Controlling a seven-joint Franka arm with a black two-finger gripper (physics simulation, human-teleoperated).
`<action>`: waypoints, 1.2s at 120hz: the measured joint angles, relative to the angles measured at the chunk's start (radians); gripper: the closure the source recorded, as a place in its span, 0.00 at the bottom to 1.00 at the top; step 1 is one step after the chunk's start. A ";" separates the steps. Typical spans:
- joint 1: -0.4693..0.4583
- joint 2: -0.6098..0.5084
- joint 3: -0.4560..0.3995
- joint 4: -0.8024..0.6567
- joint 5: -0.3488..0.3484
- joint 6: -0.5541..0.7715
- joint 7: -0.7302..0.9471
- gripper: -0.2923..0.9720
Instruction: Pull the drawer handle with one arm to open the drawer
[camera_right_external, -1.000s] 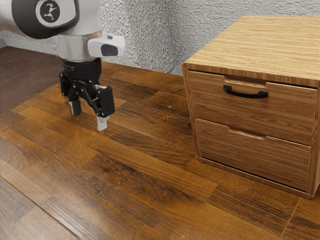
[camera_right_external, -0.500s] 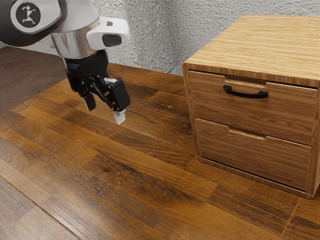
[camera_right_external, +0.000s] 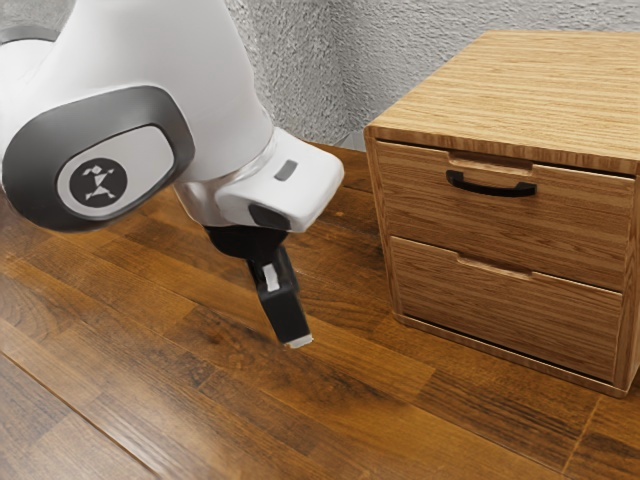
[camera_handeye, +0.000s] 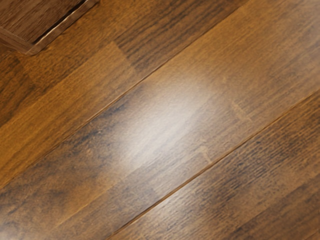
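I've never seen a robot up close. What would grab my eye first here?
The bulky white robot arm looms at the exterior view's left, its black gripper pointing down over the dark wooden plank floor. At that view's right stands a light wooden two-drawer cabinet, a curved black handle on its upper drawer, well apart from the gripper.

Arm (camera_right_external: 150, 70): bulky, rounded, glossy white shell. Joint cap (camera_right_external: 150, 125) on its side: wide mid-grey ring around a dark grey disc, with a white stick-figure logo (camera_right_external: 98, 181) at the centre. Under the shell there is a thin silvery band, then a white wrist block (camera_right_external: 300, 185) with rounded corners. The block has a small grey oblong mark on its upper face and a dark oval window on its lower front. Hand (camera_right_external: 296, 338): black, boxy, angular, small white patch partway down, pale grey tip.
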 joint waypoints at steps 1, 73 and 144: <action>0.000 0.002 0.000 0.001 -0.005 0.008 0.015 0.23; 0.001 0.327 -0.006 0.263 -0.001 0.328 0.792 0.23; -0.007 0.399 -0.004 0.267 -0.035 0.521 0.934 0.23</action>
